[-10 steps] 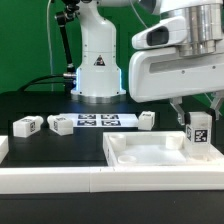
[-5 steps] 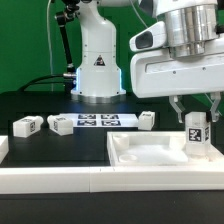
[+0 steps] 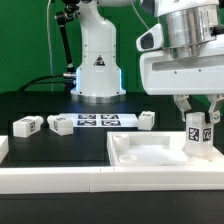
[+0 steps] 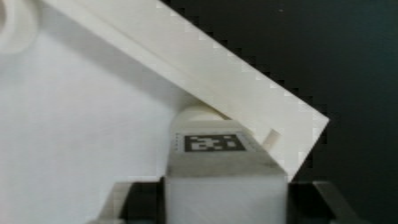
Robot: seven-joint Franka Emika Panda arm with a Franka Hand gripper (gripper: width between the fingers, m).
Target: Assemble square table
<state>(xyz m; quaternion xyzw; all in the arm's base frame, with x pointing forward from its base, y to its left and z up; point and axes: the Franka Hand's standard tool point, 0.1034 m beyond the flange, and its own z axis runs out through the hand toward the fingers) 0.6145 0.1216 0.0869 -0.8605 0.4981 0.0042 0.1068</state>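
Observation:
The square table's white slab point(image 3: 150, 155) lies at the front of the exterior view, rim up. One white tagged leg point(image 3: 198, 138) stands upright in its near corner at the exterior view's right. My gripper point(image 3: 198, 120) is shut on this leg from above, one finger on each side. In the wrist view the leg point(image 4: 217, 150) sits between my dark fingers point(image 4: 143, 203) with its tag facing the camera, beside the slab's raised rim point(image 4: 196, 60). The leg's top shows between my gripper's fingers. Three loose legs point(image 3: 26, 125), point(image 3: 61, 124), point(image 3: 146, 119) lie on the black table.
The marker board point(image 3: 96, 121) lies flat in front of the robot base point(image 3: 98, 70). A long white rail point(image 3: 60, 181) runs along the front edge, and another rail end point(image 3: 3, 148) shows at the exterior view's left.
My gripper has moved a little sideways and turned about its upright axis with the leg. The leg still shows two tagged faces.

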